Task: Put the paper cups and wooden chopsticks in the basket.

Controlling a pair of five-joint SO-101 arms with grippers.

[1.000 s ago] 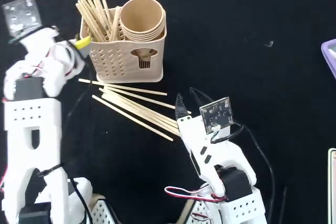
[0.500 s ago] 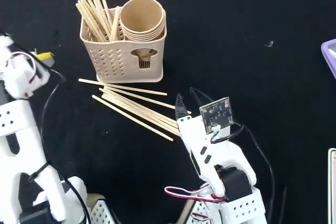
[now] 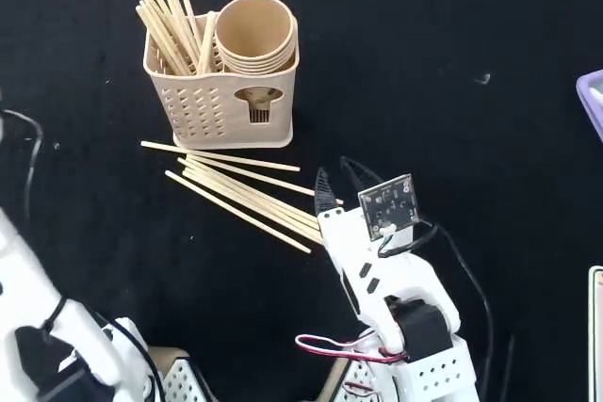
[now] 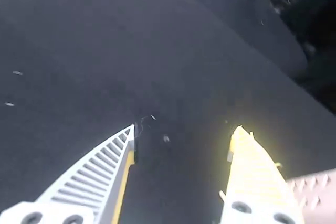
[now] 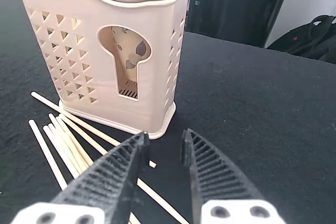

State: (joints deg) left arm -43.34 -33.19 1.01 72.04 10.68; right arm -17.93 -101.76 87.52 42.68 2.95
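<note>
The right end effector [image 5: 164, 139], with black ribbed fingers, is slightly parted and empty. It is poised well above the near right ends of the loose pale wooden chopsticks [image 3: 240, 197], and is judged to be placed there for a pinch across their width. The left end effector [image 4: 184, 129] is spread wide with nothing between its jaws, over the bare black tabletop [image 3: 452, 138].

The loose chopsticks lie flat in a slight fan. Their long axes run from far left, just in front of the beige perforated plastic basket [image 3: 221, 105], to near right.

Inside the basket, a stack of tan paper cups [image 3: 256, 30] is nested mouth up in the right compartment. A second bundle of wooden chopsticks [image 3: 170, 25] is stood in the left compartment, its upper ends tilted to the far left.
</note>
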